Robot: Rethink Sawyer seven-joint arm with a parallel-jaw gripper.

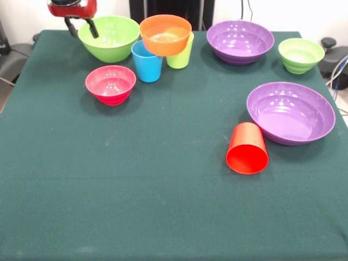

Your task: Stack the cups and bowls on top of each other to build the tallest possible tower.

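Green cloth-covered table (163, 206). Red gripper (81, 27) at far edge, 2 dark fingers spread, nothing held, over rim of large lime bowl (109, 38). Orange bowl (165, 35) perched atop blue cup (147, 62) and lime cup (180, 54). Pink bowl (110, 84) nearby. 2 purple bowls (240, 41) (291, 112), small green bowl (300, 55) apart. Red cup (247, 148) tipped over.

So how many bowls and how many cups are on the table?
Bowls: 6, namely big green, orange, pink, small green, and two purple.
Cups: 3, namely blue, green, and red lying on its side.
Total: 9
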